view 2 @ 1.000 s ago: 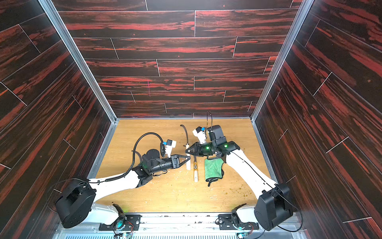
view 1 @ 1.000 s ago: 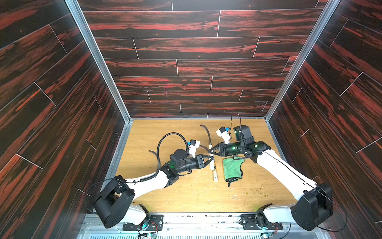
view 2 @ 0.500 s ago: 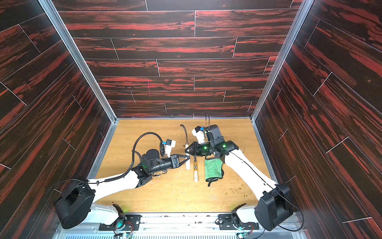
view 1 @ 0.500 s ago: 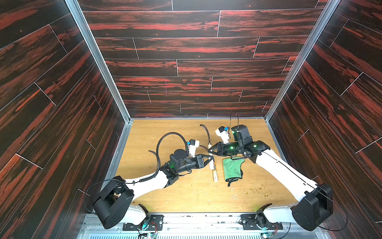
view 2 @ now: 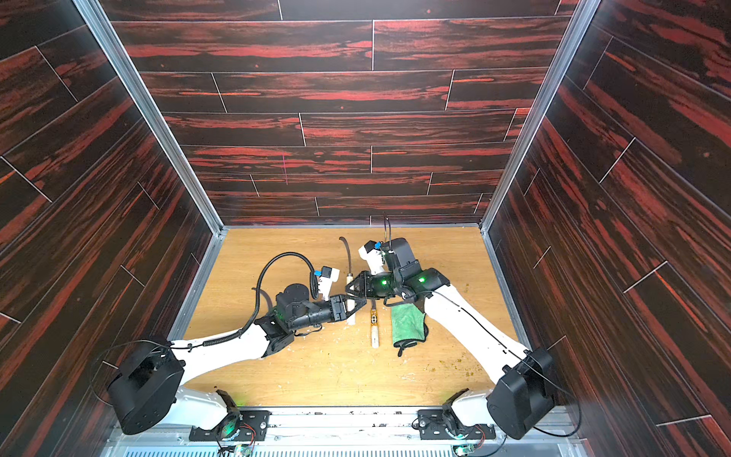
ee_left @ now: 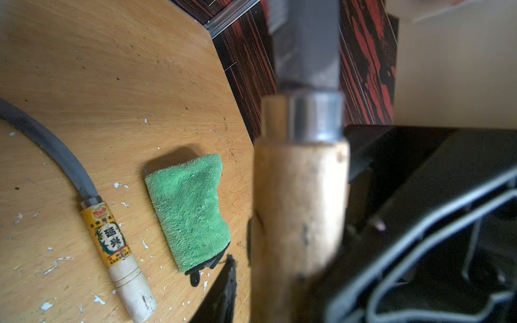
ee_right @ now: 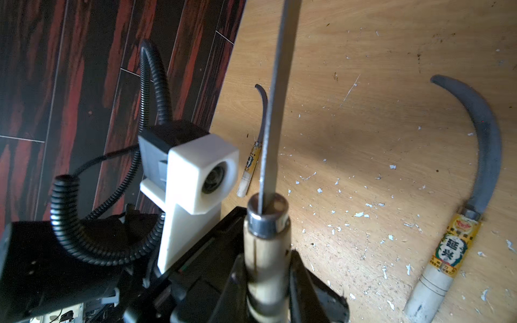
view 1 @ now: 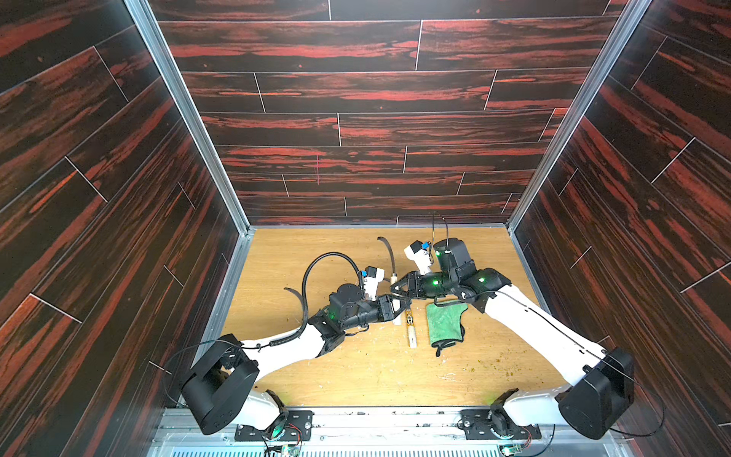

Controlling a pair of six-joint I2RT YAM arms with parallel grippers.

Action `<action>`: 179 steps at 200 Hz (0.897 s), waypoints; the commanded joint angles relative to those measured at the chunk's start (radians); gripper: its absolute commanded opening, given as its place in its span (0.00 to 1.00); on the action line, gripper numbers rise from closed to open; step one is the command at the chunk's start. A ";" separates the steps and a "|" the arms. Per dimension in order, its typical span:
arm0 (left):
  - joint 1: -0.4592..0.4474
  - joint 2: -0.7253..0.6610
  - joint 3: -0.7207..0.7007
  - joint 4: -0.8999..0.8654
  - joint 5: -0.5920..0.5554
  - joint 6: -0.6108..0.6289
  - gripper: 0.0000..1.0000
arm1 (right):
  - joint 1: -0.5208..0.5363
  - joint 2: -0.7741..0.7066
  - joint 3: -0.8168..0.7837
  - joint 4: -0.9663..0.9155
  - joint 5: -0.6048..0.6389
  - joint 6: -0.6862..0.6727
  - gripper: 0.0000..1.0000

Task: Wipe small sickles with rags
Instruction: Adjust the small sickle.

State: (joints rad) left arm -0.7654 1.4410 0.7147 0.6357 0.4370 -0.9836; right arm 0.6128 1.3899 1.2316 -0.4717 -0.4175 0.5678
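R-wrist: sickle (ee_right: 265, 251) clamped; L-wrist: rag (ee_left: 187, 209).

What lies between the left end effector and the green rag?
The labelled sickle lies flat on the table between the left end effector and the green rag, alongside the rag. Nearer still is the plain sickle, gripped by the right end effector.

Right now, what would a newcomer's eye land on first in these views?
The left gripper and right gripper meet mid-scene around one dark-bladed sickle with a bare pale wooden handle; the right jaws are closed on that handle. Right beside them a yellow-labelled sickle and a folded green fluffy cloth lie flat, untouched.
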 commanded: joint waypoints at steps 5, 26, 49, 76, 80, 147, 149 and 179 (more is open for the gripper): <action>-0.003 0.014 0.034 -0.013 -0.010 0.016 0.39 | 0.018 0.026 0.028 0.000 0.019 0.025 0.01; -0.003 0.022 0.040 -0.011 -0.006 0.014 0.35 | 0.028 0.029 0.030 -0.009 0.041 0.029 0.01; -0.003 0.021 0.038 -0.007 -0.004 0.014 0.19 | 0.031 0.031 0.032 -0.023 0.054 0.030 0.02; -0.003 0.018 0.033 -0.004 -0.006 0.016 0.06 | 0.031 0.031 0.035 -0.031 0.062 0.032 0.04; -0.003 0.019 0.032 -0.003 -0.006 0.016 0.05 | 0.031 0.031 0.034 -0.031 0.062 0.032 0.04; -0.003 -0.005 0.012 -0.039 -0.020 0.052 0.00 | 0.029 0.005 0.070 -0.140 0.242 0.026 0.47; -0.003 -0.007 0.011 -0.044 -0.021 0.055 0.00 | 0.029 0.003 0.073 -0.145 0.250 0.024 0.48; -0.002 -0.020 0.006 -0.108 -0.045 0.087 0.00 | 0.024 -0.009 0.115 -0.209 0.328 0.009 0.55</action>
State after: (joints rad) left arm -0.7689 1.4597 0.7277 0.5812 0.4179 -0.9497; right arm 0.6399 1.4017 1.2991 -0.5964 -0.1913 0.5938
